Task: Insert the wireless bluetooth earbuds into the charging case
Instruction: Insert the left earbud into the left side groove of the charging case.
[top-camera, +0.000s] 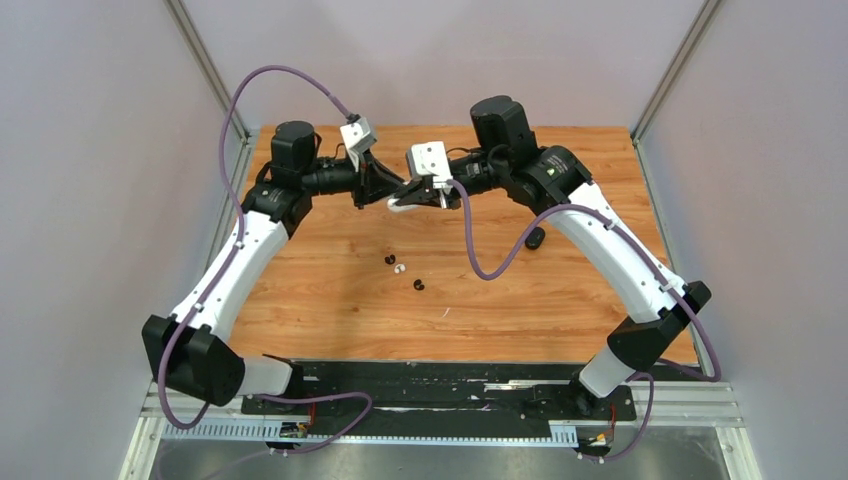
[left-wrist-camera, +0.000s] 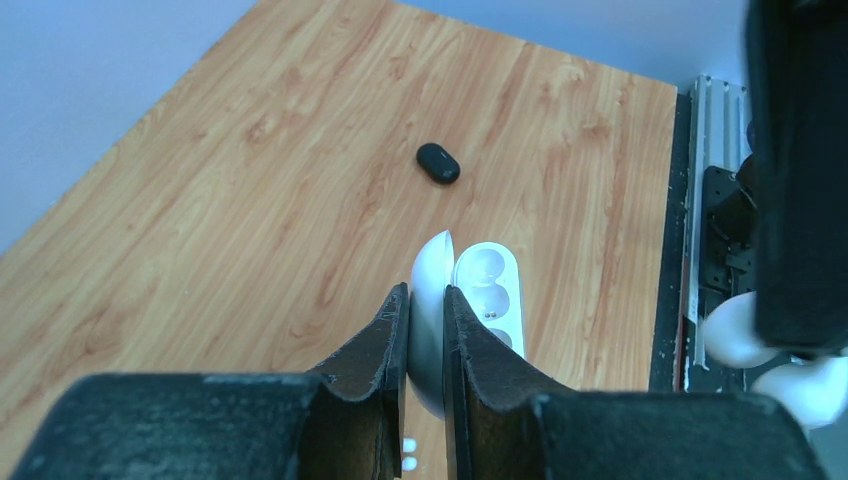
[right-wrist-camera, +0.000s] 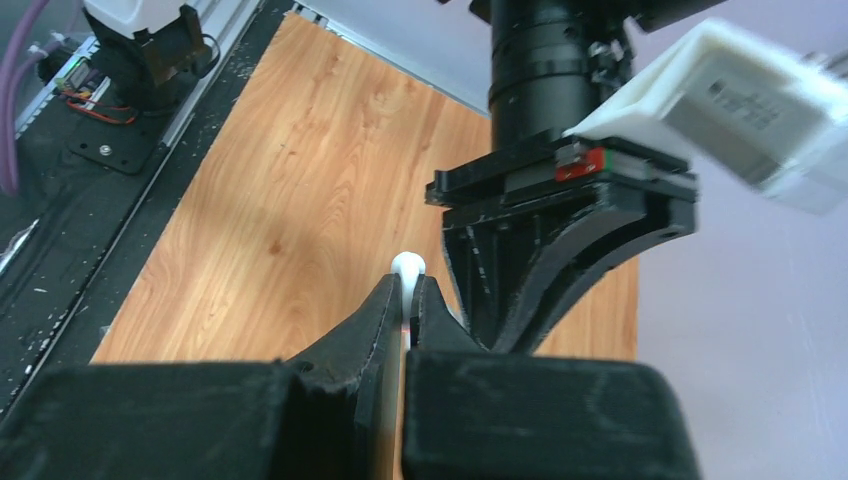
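White case (left-wrist-camera: 488, 292) open, wells (left-wrist-camera: 484, 268) bare, L gripper (left-wrist-camera: 426, 297) pinching lid (left-wrist-camera: 430, 265)

Orange-brown wood-grain counter (top-camera: 330, 310), white charging case (left-wrist-camera: 487, 290) in the black left claw (left-wrist-camera: 425, 296), black case (top-camera: 535, 238) at the right, two black earbuds (top-camera: 388, 260) and a white earbud (top-camera: 399, 268) mid-counter, second white earbud (right-wrist-camera: 408, 265) in the black right claw (right-wrist-camera: 410, 285), white arms (top-camera: 240, 255) with black joints, purple cables (top-camera: 490, 270)

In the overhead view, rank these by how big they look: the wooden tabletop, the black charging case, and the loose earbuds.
1. The wooden tabletop, by far the largest.
2. The black charging case.
3. Last, the black earbud, the white earbud and the second black earbud: tiny and alike, so unranked.
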